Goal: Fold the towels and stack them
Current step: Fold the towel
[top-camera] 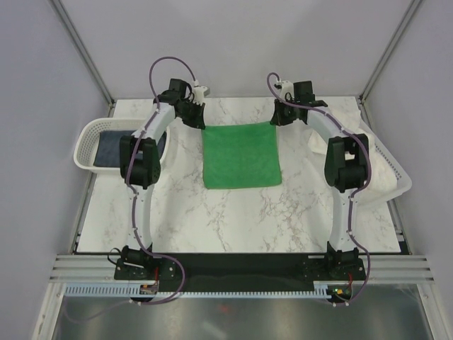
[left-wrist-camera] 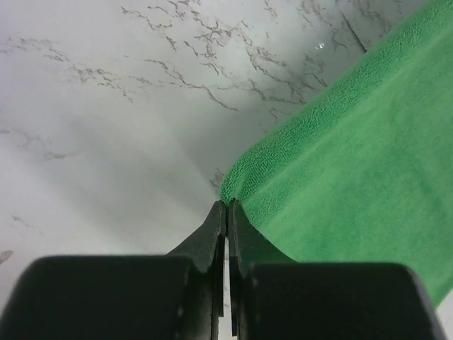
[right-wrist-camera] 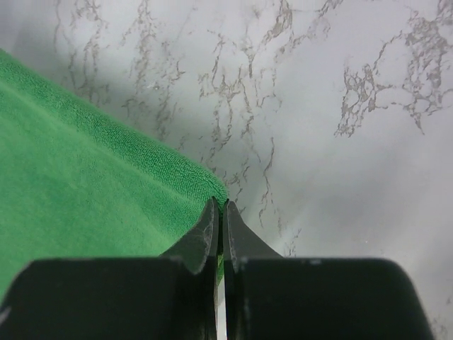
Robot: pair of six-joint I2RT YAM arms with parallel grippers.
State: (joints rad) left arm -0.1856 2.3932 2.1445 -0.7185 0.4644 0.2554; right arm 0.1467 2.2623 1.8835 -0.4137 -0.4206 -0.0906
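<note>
Lying flat mid-surface (top-camera: 212, 219), the green towel (top-camera: 239, 156) has both far corners taken — left tool (left-wrist-camera: 226, 207) pinched shut on the far-left one, right tool (right-wrist-camera: 221, 204) likewise far-right. Navy towel (top-camera: 110, 149) sits in a basket (top-camera: 86, 136), well apart.

No text, label, brand, number or sign can be read in any of the three views (the small coloured specks on the arm bases (top-camera: 138, 263) at the near edge of the table (top-camera: 233, 219) are too small to make out).
</note>
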